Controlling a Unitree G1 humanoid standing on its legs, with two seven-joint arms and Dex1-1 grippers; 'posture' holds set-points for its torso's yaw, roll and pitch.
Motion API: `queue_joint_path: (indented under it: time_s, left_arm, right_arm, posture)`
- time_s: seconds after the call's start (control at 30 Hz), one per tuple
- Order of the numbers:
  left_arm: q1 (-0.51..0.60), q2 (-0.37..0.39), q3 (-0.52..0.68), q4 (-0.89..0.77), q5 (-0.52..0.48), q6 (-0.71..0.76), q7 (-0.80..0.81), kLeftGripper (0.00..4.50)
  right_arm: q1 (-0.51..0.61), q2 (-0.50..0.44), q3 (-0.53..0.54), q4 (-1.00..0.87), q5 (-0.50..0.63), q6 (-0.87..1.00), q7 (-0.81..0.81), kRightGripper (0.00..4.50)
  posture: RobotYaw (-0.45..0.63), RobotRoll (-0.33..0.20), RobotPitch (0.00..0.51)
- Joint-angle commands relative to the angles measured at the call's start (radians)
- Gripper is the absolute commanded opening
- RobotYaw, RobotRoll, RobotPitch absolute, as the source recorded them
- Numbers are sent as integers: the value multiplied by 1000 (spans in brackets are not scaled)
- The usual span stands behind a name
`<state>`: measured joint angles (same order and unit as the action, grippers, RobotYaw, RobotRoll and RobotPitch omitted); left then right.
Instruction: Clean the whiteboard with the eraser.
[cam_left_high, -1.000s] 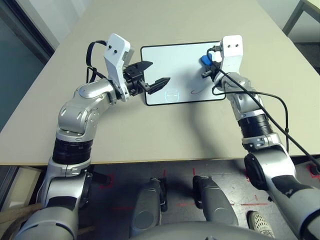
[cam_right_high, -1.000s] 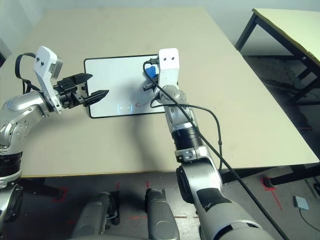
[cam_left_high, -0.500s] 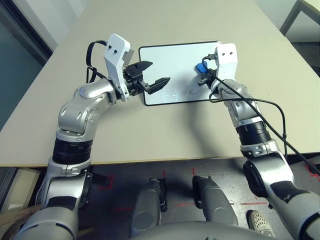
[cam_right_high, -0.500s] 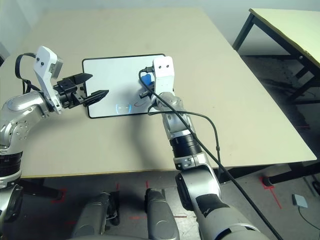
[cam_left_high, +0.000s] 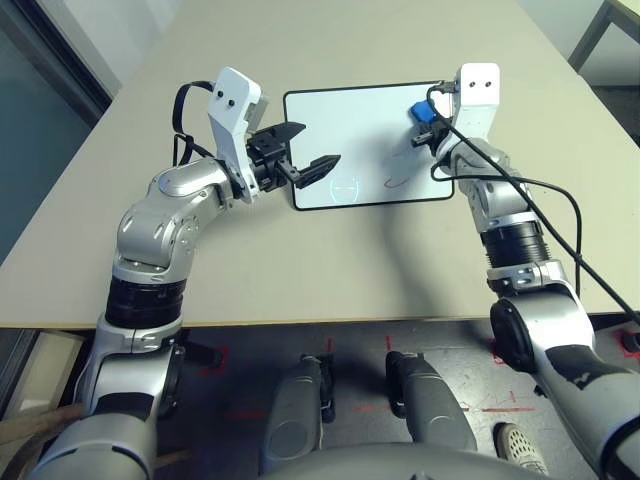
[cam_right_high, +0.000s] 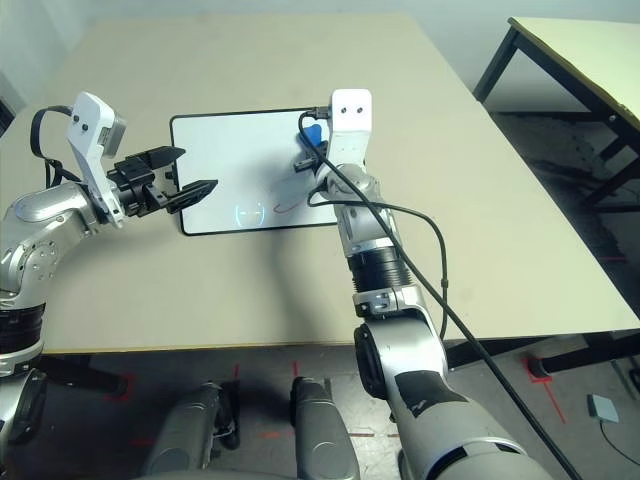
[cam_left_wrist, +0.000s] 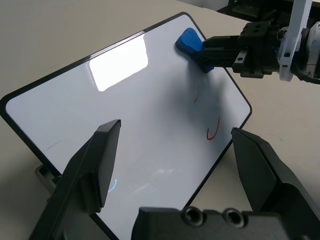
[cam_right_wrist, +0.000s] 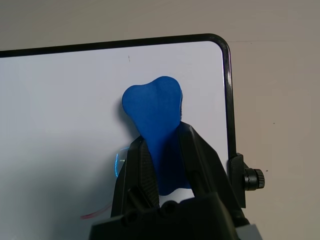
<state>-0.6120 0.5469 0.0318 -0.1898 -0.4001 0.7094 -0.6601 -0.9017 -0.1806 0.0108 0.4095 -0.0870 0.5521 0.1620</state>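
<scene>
The table (cam_left_high: 330, 270) bears the whiteboard (cam_left_high: 345, 130), marked by a red stroke (cam_left_high: 397, 183) near its near edge. The left claw (cam_left_wrist: 175, 145) is spread over the board's left side. The right claw (cam_right_wrist: 162, 150) pinches the blue eraser (cam_right_wrist: 157, 107) between its fingers, at the board's far right corner.

Lighting: bright glare, soft shadows

Left wrist view: hard-edged white reflection on the whiteboard (cam_left_wrist: 145, 115), upper left; diffuse shadow, upper right. Left eye view: table (cam_left_high: 250, 280) evenly lit, floor (cam_left_high: 360, 390) dim at lower edge.
</scene>
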Motion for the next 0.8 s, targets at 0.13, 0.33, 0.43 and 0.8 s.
queue_joint_path:
  time_s: [0.13, 0.33, 0.43, 0.8]
  left_arm:
    - [2, 1, -7, 12, 1, -9, -8, 4500]
    - [3, 1, -7, 15, 3, -12, -9, 4500]
    - [2, 0, -7, 19, 4, -15, -11, 4500]
    - [5, 3, -6, 29, 6, -26, -15, 4500]
  right_arm:
    - [109, 34, 79, -17, 5, 103, 63, 819]
    - [180, 55, 154, -80, 9, 170, 132, 818]
    - [200, 53, 180, -88, 4, 193, 154, 818]
    - [144, 30, 95, -14, 7, 97, 84, 818]
  posture:
    - [29, 0, 180]
    - [29, 0, 180]
    - [29, 0, 180]
    - [30, 0, 183]
